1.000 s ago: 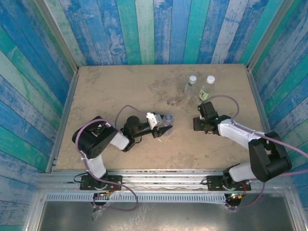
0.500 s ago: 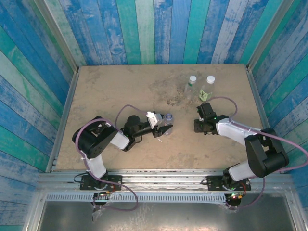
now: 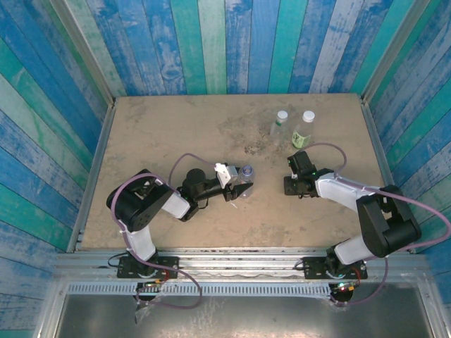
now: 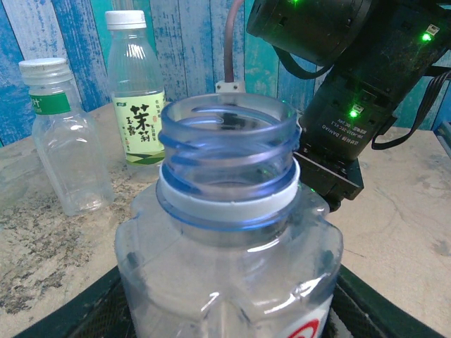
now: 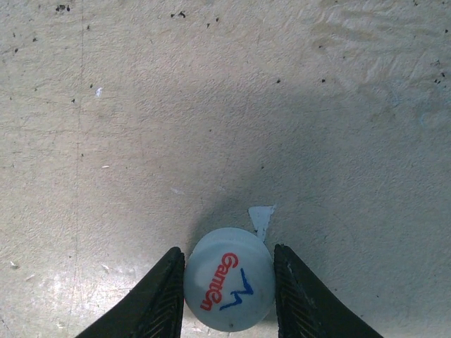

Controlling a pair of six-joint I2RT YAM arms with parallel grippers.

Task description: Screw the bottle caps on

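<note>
Left gripper (image 3: pixel 242 182) is clamped on the open bottle (image 4: pixel 229 211), which stands upright mid-bench with its threaded neck bare. Right gripper (image 5: pixel 229 252) is just across from it, fingers snug on both sides of the printed white cap (image 5: pixel 229 285), which lies flat on the bench (image 5: pixel 211 105). Step in hand: lift the cap and carry it over the neck. Keep it level and centre it on the threads before turning. Two capped bottles (image 3: pixel 280 124) stand further back.

open bottle (image 3: pixel 246 172) mid-table (image 3: pixel 169 134) | capped bottles (image 3: pixel 281 122) behind-right | cap (image 5: pixel 229 289) right

Cap (image 5: pixel 229 289) seemingly white, red-and-blue print
</note>
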